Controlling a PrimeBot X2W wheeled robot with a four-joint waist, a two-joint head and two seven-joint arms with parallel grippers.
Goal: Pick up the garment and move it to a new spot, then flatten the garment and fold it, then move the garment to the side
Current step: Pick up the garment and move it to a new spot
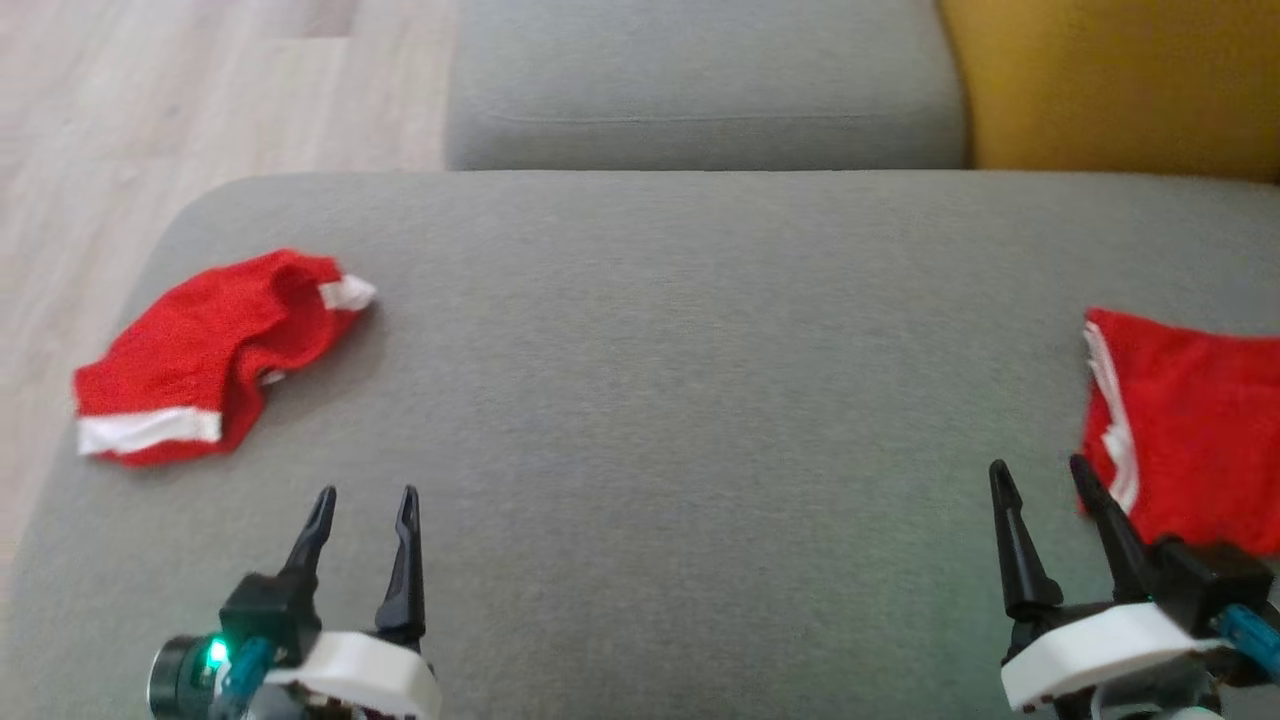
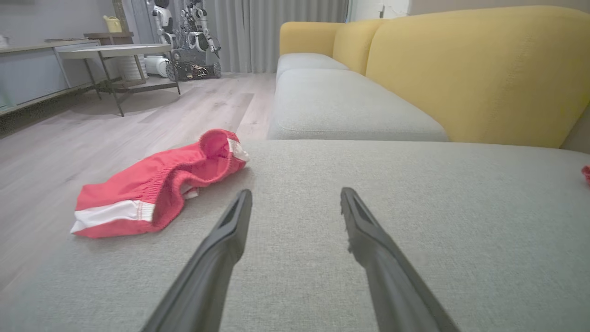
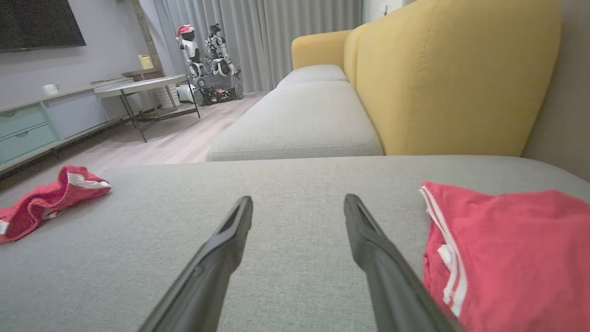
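A crumpled red garment (image 1: 210, 355) with white bands lies near the left edge of the grey cushion (image 1: 680, 400); it also shows at the left in the left wrist view (image 2: 152, 189) and far left in the right wrist view (image 3: 46, 200). A second red garment (image 1: 1185, 435) with white stripes lies flat at the right edge (image 3: 511, 253). My left gripper (image 1: 365, 495) hovers open over bare cushion, below and right of the crumpled garment (image 2: 295, 196). My right gripper (image 1: 1040, 470) stands open just left of the flat garment (image 3: 298, 203), with its right finger close to the cloth's edge.
A second grey seat cushion (image 1: 700, 90) lies beyond, with a yellow backrest (image 1: 1120, 80) to the right. Wooden floor (image 1: 150, 100) runs along the left. Across the room stand a round table (image 2: 115, 50), a low cabinet (image 3: 27, 129) and parked robots (image 2: 189, 37).
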